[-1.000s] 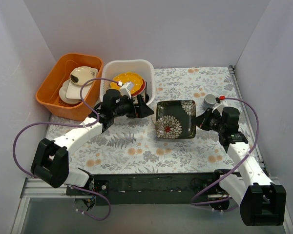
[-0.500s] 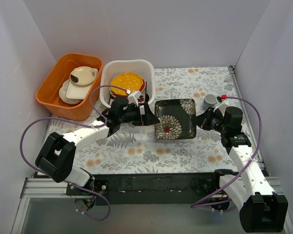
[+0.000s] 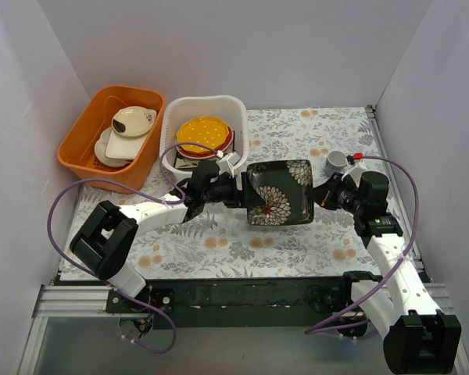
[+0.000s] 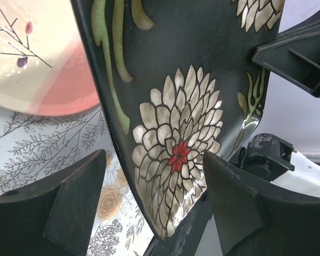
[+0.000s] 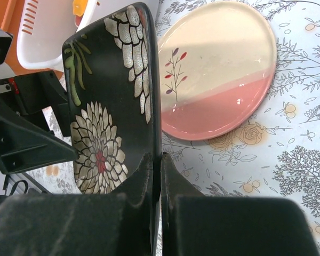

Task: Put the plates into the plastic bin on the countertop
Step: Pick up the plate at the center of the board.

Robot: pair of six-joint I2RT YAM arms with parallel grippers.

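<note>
A black floral rectangular plate point(image 3: 279, 191) is held tilted above the countertop point(image 3: 219, 234), pinched at its right edge by the right gripper point(image 5: 155, 165). A pink-and-cream round plate point(image 5: 218, 69) is seen lying flat on the countertop just behind it. In the white plastic bin point(image 3: 205, 99), several plates are stacked, topped by an orange-yellow round plate point(image 3: 202, 133).

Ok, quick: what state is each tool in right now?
Left tool: open, fingers either side of the black floral plate, not clamped.
Right tool: shut on the black floral plate's edge.
</note>
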